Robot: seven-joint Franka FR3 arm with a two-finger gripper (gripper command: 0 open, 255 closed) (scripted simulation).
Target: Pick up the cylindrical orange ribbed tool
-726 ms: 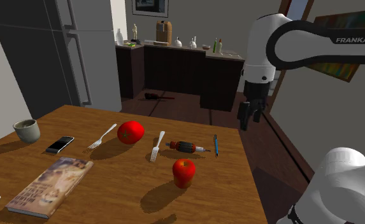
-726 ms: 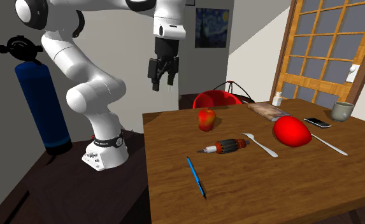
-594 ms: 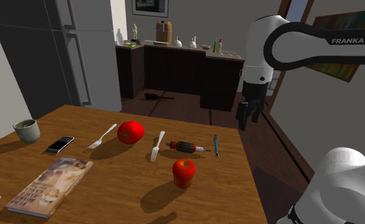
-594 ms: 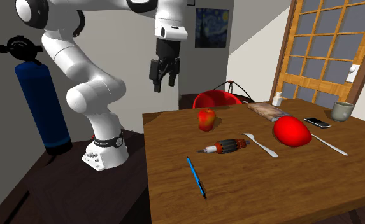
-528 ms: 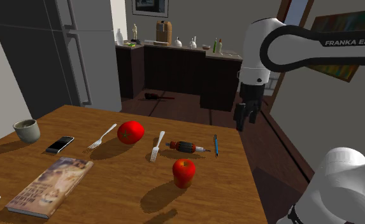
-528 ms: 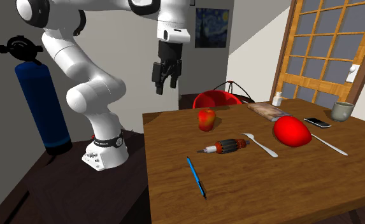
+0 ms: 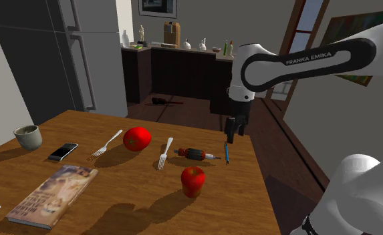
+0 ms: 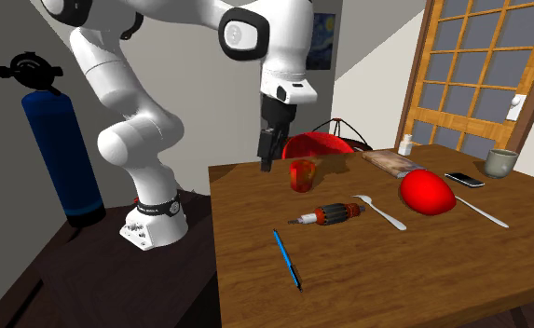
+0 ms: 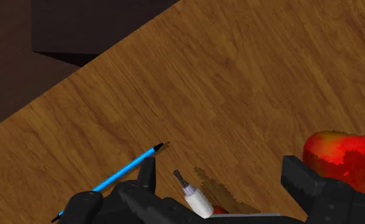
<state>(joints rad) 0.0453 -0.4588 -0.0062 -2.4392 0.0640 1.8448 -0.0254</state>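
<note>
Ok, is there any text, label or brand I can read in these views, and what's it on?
"FRANKA EMIKA": on the dark band of the white arm, shoulder view.
Cover of the book on the table: lettering too blurred to read.
Nothing else legible.

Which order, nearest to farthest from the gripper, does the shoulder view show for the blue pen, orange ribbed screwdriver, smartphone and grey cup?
From the gripper:
1. Blue pen, just under it.
2. Orange ribbed screwdriver, beside the pen, toward the view's left.
3. Smartphone, far toward the view's left.
4. Grey cup, farthest, beyond the smartphone.
</note>
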